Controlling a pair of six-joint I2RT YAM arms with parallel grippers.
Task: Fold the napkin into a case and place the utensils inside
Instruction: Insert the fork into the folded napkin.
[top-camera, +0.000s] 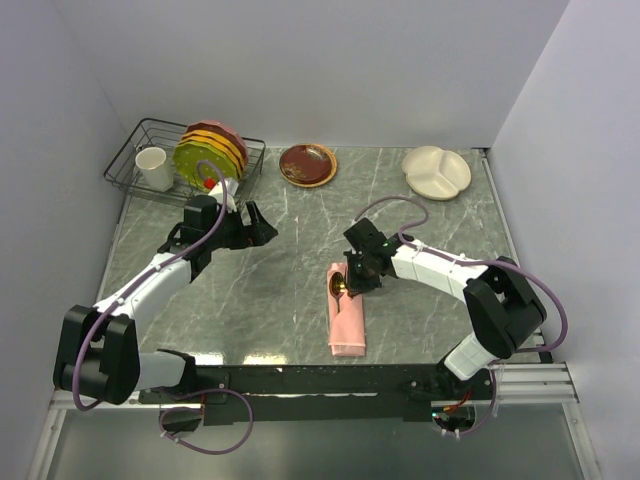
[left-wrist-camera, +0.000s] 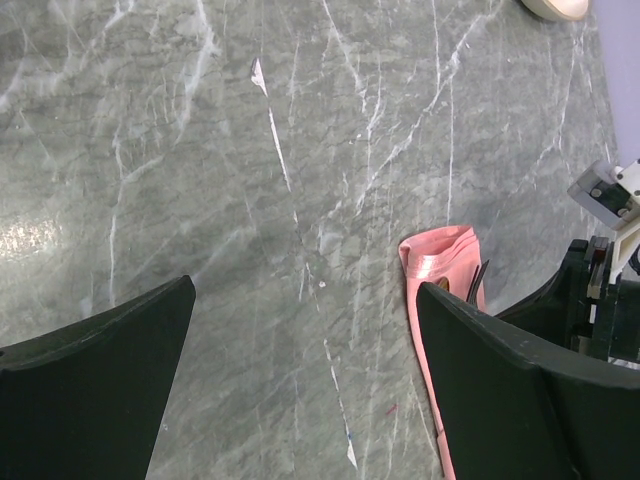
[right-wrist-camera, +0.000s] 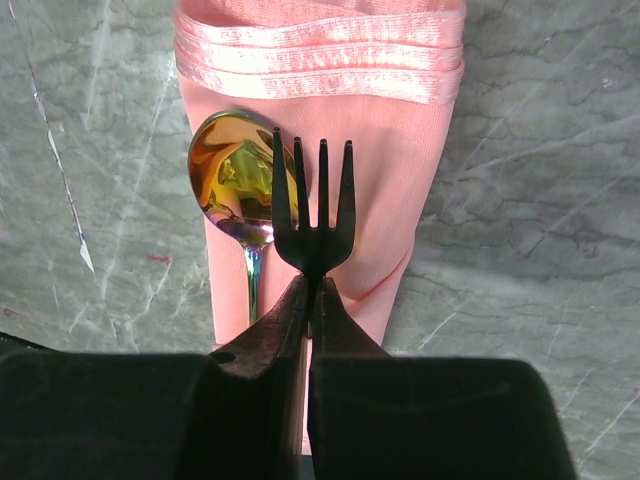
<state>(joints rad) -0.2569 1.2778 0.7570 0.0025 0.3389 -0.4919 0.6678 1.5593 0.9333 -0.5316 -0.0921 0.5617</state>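
We see right gripper (right-wrist-camera: 312, 300) pinching fork (right-wrist-camera: 312, 215) by its neck over case (right-wrist-camera: 400, 180), spoon (right-wrist-camera: 235, 180) at fork's 9 o'clock. Left gripper (top-camera: 262, 228) is spread, apart at case's 10. We should keep fork parallel to spoon and lower gently.

On your table (top-camera: 290, 225), far left, a wire rack (top-camera: 125, 155) holds a white cup (top-camera: 154, 168) and upright plates (top-camera: 210, 150); a dark red plate (top-camera: 307, 164) and a cream divided plate (top-camera: 437, 172) lie further right.
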